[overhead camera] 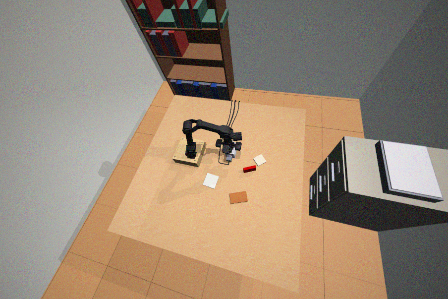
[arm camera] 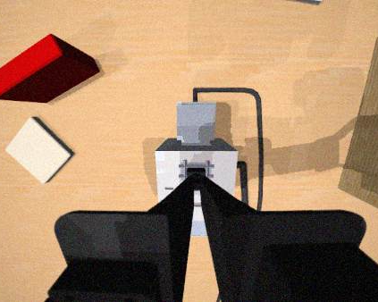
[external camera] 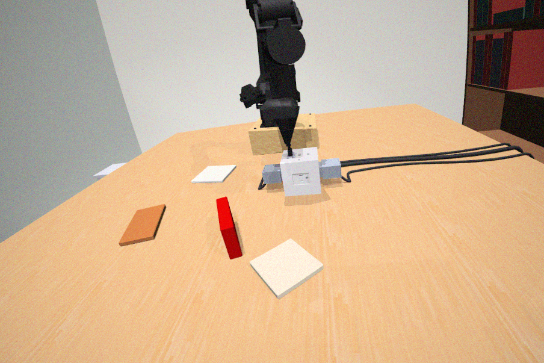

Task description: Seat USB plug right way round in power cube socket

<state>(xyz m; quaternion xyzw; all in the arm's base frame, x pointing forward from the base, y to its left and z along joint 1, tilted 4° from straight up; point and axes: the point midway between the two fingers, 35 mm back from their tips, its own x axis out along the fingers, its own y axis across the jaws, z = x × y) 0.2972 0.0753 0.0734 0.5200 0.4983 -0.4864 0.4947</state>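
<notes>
The white power cube (external camera: 288, 188) (arm camera: 167, 159) stands on the table, with sockets in its top face. My gripper (external camera: 289, 147) (arm camera: 197, 181) points down over the cube's top, its fingertips nearly together. It is shut on the small black USB plug (external camera: 289, 153) (arm camera: 196, 171), which is at the top socket near the cube's edge by one grey plug. The fingers cover most of the USB plug, so its depth and which way round it is cannot be told. In the top view the arm hides much of the cube.
Grey plugs (external camera: 272, 173) (external camera: 330, 168) (arm camera: 196, 120) with black cables stick out of two opposite sides of the cube. A red block (external camera: 227, 227) (arm camera: 25, 67), a cream tile (external camera: 286, 266) (arm camera: 38, 149), a white tile (external camera: 214, 173) and an orange tile (external camera: 144, 224) lie around.
</notes>
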